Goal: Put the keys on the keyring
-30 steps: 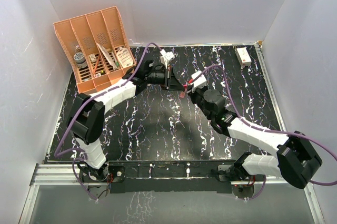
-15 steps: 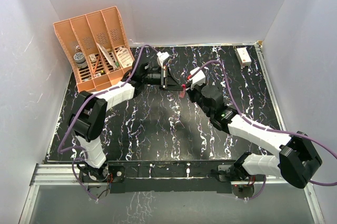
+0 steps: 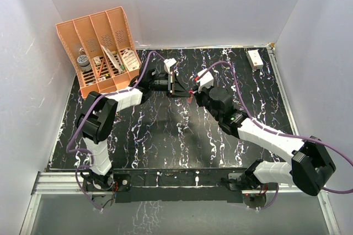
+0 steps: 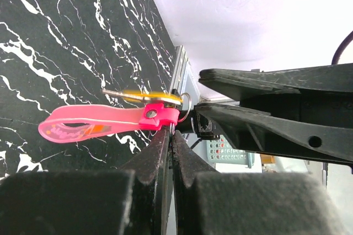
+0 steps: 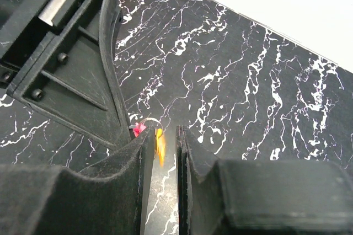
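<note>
Two arms reached toward the middle of the black marbled table (image 3: 165,135) and met a little behind its centre, tip against tip. The left gripper (image 4: 170,134) had its jaws pressed fully together, and they pinched the keyring (image 4: 99,126) at the riveted end of its pink strap. From this grip the strap hung down toward the table surface, with its looped end free in the air. The small dark metal ring (image 4: 186,104) sat at the pinched end, just beside the tips of the other arm. The right gripper (image 5: 164,133) had its jaws only a narrow way apart, and the key (image 5: 160,147) hung just beyond its fingertips, not held by them. In the left wrist view the gold key (image 4: 144,96) hung down just beside the strap, its blade pointing away from the right gripper and its head close to the ring. Whether the key had passed onto the ring I could not tell, because this place was small and partly hidden. In the top view both the keyring and the key were very small between the two grippers. At the rear left corner an orange file organiser (image 3: 102,50) stood with some small items in its compartments, and a small white box (image 3: 254,58) lay near the rear right corner, well apart from the arms.
</note>
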Controlling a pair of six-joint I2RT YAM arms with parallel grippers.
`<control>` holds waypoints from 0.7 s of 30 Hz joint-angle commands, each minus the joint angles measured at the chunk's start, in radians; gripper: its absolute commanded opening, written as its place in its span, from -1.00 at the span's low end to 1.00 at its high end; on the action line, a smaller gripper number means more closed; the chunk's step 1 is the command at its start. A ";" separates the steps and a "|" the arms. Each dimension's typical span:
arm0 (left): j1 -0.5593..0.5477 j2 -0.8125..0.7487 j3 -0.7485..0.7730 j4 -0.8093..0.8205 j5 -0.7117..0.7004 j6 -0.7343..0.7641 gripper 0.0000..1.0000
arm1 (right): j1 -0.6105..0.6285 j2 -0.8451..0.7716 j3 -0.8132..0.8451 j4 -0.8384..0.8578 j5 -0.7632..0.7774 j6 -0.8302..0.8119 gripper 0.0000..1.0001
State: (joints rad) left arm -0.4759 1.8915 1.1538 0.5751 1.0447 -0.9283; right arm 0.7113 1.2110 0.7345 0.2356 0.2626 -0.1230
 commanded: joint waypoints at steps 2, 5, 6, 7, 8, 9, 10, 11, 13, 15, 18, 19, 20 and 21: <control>0.008 0.000 -0.012 0.084 0.042 -0.073 -1.00 | -0.010 0.014 0.060 0.039 -0.011 0.015 -0.59; 0.011 0.003 -0.009 0.085 0.043 -0.083 -1.00 | -0.016 0.017 0.065 0.040 0.003 0.019 -0.59; 0.014 0.008 -0.011 0.106 0.046 -0.096 -1.00 | -0.019 0.014 0.065 0.040 0.008 0.024 -0.59; 0.015 0.012 -0.014 0.131 0.053 -0.115 -1.00 | -0.023 0.010 0.066 0.040 0.010 0.028 -0.59; 0.017 0.018 -0.020 0.161 0.058 -0.138 -1.00 | -0.028 0.005 0.066 0.039 0.009 0.038 -0.60; 0.019 0.024 -0.024 0.189 0.063 -0.163 -1.00 | -0.034 0.001 0.069 0.033 0.010 0.046 -0.59; 0.022 0.029 -0.029 0.223 0.065 -0.186 -1.00 | -0.039 -0.009 0.072 0.027 0.008 0.056 -0.60; 0.024 0.035 -0.033 0.250 0.069 -0.214 -1.00 | -0.046 -0.015 0.076 0.018 0.005 0.070 -0.59; 0.029 0.040 -0.038 0.283 0.069 -0.234 -1.00 | -0.065 -0.029 0.083 -0.003 -0.009 0.098 -0.57; 0.029 0.035 -0.036 0.272 0.067 -0.219 -1.00 | -0.086 -0.043 0.084 -0.015 -0.033 0.123 -0.53; 0.030 0.020 -0.024 0.190 0.060 -0.151 -1.00 | -0.124 -0.057 0.095 -0.045 -0.080 0.164 -0.43; 0.030 0.015 -0.019 0.163 0.057 -0.126 -1.00 | -0.138 -0.061 0.099 -0.053 -0.112 0.178 -0.37; 0.030 0.009 -0.018 0.136 0.059 -0.100 -1.00 | -0.154 -0.063 0.101 -0.059 -0.151 0.194 -0.32; 0.030 0.004 -0.018 0.118 0.062 -0.079 -1.00 | -0.171 -0.067 0.102 -0.062 -0.191 0.218 -0.24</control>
State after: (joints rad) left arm -0.4515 1.9442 1.1179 0.7666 1.0821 -1.0885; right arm 0.5896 1.1828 0.7731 0.1745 0.1997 0.0078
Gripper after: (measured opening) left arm 0.017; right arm 0.326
